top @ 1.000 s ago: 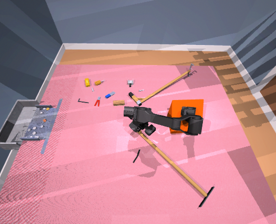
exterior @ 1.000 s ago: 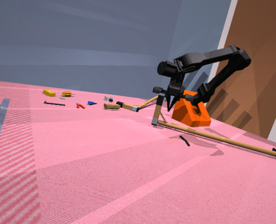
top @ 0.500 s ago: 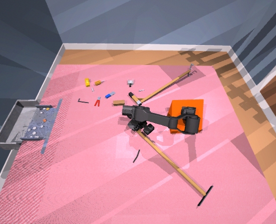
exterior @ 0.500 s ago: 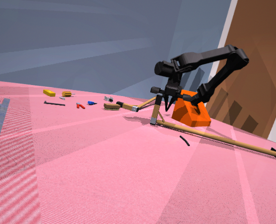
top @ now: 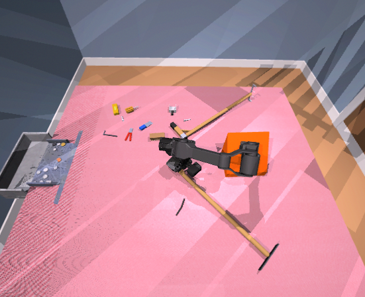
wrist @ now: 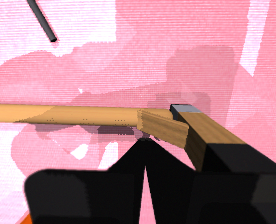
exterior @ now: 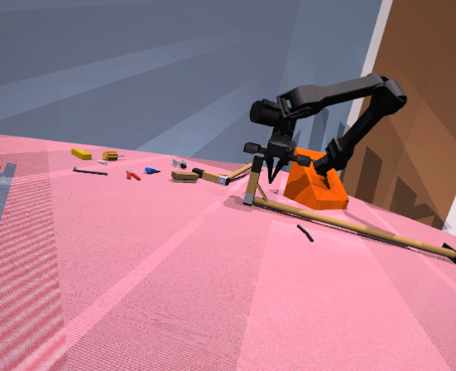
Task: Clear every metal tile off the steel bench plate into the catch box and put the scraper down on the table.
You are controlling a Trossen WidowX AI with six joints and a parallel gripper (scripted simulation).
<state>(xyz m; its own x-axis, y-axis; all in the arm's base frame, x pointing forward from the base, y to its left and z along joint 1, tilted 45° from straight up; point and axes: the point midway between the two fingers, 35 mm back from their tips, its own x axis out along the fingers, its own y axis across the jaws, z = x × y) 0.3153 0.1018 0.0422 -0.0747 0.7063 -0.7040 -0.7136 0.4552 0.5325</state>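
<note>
Gripper (exterior: pixel 273 175) hovering just above scraper (top: pixel 221 211) handle end, jaws pressed together w/ nothing between. Scraper lying on table (top: pixel 117 232) beside orange base (top: pixel 248 139); tiles (top: pixel 46 170) sitting on plate (top: pixel 52 166), well apart from base.

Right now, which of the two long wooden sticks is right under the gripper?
The long scraper with the flat black blade, running toward the near corner. The other pole ends in a small metal hook.
</note>
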